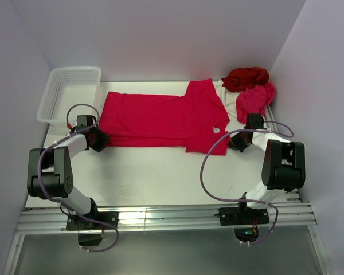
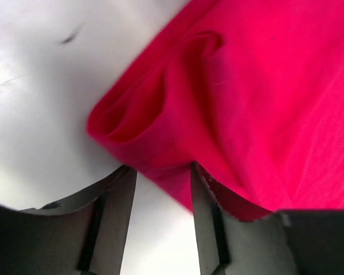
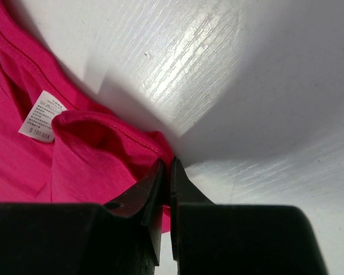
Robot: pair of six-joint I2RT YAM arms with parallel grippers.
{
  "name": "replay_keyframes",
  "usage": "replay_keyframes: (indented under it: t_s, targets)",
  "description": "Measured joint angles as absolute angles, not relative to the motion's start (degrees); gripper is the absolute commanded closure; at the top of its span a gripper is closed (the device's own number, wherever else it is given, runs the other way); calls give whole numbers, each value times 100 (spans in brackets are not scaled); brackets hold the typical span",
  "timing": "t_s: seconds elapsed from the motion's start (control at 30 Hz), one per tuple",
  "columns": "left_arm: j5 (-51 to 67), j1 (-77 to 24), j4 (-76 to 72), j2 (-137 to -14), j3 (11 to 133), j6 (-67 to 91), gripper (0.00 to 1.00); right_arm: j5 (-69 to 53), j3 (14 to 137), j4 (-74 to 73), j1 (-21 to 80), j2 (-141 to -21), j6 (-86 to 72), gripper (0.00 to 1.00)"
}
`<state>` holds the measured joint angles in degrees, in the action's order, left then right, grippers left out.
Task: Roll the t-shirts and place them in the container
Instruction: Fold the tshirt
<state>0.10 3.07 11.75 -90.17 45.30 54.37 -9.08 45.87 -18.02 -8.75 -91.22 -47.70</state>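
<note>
A white mesh basket [image 1: 69, 91] is seen at the far left corner of the white surface [image 1: 160, 177]. Just nearer than it, the left pincer [image 1: 101, 139] is set at the bottom-left corner of the crimson t-shirt [image 1: 160, 120], which is spread flat across the middle of the surface with its hem to the left and its collar and sleeves to the right. In the left wrist view the pincer's fingers [image 2: 117, 200] are held apart, and the hem corner, folded up into a small loop, lies between their tips, not yet gripped; part of the cloth lies beneath one finger. At the right end of the shirt, the right pincer [image 1: 236, 140] is placed by the collar. In the right wrist view its jaws are pressed almost together on the edge of the crimson cloth, and a white label [image 3: 42, 116] is shown on the fabric just beside the raised fold. Farther right, at the far right corner, a cream t-shirt [image 1: 229, 106] is partly covered by the crimson one, and a pink t-shirt [image 1: 255, 98] and a dark red t-shirt [image 1: 245, 78] are bunched in a heap against it.
</note>
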Motion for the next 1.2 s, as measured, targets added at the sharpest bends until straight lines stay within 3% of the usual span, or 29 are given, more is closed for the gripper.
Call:
replay_keyframes:
  t_s: [0.1, 0.13, 0.2, 0.47, 0.8, 0.83, 0.9, 1.07, 1.2]
  targets:
    - [-167, 115, 928, -9183, 4613, 5575, 65, -904, 4589, -1828, -875, -9115, -4768, 100]
    - [-220, 58, 897, -9251, 4652, 5621, 80, -888, 4595, -1872, -875, -9109, -4766, 100]
    - [-373, -80, 860, -9417, 4753, 5697, 100, -849, 4622, -1988, -875, -9091, -4751, 100]
    - [-650, -202, 932, -9225, 4602, 5791, 100, -541, 4654, -2705, -878, -8709, -4574, 100]
    - [-674, -207, 1629, -7415, 3153, 5927, 100, -362, 4362, -3352, -1031, -7929, -4237, 100]
    - [-670, -207, 1710, -7286, 3076, 5937, 100, -364, 4333, -3395, -1044, -7874, -4206, 97]
    - [-657, -207, 1855, -7124, 2995, 5942, 99, -399, 4244, -3428, -1066, -7754, -4143, 77]
    - [-626, -207, 1938, -7113, 3011, 5931, 87, -510, 4056, -3476, -1085, -7618, -3988, 48]
    - [-576, -207, 2132, -7122, 3098, 5889, 66, -582, 4040, -3507, -1090, -7470, -3898, 39]
